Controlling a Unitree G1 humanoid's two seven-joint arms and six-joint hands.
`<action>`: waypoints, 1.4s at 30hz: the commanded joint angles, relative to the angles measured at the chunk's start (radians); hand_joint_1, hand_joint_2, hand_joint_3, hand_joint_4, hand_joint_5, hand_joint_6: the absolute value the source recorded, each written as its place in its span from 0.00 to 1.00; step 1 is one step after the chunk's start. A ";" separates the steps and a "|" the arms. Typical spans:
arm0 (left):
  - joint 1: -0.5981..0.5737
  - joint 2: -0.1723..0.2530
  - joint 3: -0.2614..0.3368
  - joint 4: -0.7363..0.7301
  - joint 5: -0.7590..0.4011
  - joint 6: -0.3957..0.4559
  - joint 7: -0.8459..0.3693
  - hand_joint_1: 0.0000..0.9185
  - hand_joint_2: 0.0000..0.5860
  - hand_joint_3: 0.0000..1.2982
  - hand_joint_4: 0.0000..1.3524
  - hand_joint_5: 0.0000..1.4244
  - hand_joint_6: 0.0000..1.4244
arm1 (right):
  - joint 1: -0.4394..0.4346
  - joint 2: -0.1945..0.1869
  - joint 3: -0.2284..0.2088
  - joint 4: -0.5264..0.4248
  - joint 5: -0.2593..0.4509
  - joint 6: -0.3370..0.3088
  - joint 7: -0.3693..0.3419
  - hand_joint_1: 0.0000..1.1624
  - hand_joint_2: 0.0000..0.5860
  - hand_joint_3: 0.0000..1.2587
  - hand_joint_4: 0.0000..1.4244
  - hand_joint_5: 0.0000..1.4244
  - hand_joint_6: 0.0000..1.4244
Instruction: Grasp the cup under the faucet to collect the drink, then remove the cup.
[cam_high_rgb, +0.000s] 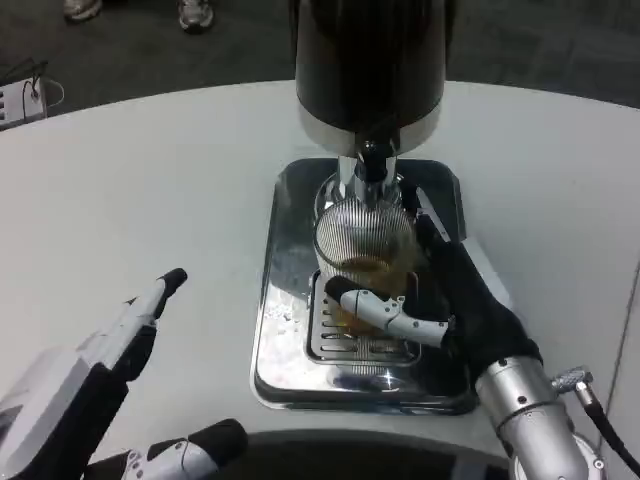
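Head view: right hand is open around the ribbed cup, which is standing on the drip tray under the faucet, amber drink collecting. Left hand is waiting near left over the counter, fingers apart. Advice: keep cup upright, lift out slowly.

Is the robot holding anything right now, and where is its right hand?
No: the right robot hand is open around the glass cup's lower side. The left robot hand holds nothing.
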 joint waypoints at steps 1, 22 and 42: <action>0.030 0.007 -0.011 -0.008 0.004 0.003 -0.012 0.00 0.07 0.00 0.00 0.00 0.04 | -0.022 0.022 0.008 0.037 -0.003 -0.034 -0.039 0.63 0.37 0.00 0.00 0.04 0.03; 0.055 0.033 -0.021 -0.024 0.005 0.051 -0.063 0.00 0.07 0.00 0.00 0.00 0.04 | -0.024 0.088 0.029 0.112 -0.044 -0.065 -0.202 0.67 0.35 0.00 0.05 0.12 0.09; 0.061 0.047 -0.019 -0.035 -0.017 0.092 -0.103 0.00 0.08 0.02 0.00 0.00 0.05 | -0.039 0.188 0.052 0.265 -0.110 -0.166 -0.459 0.76 0.38 0.27 0.30 0.36 0.29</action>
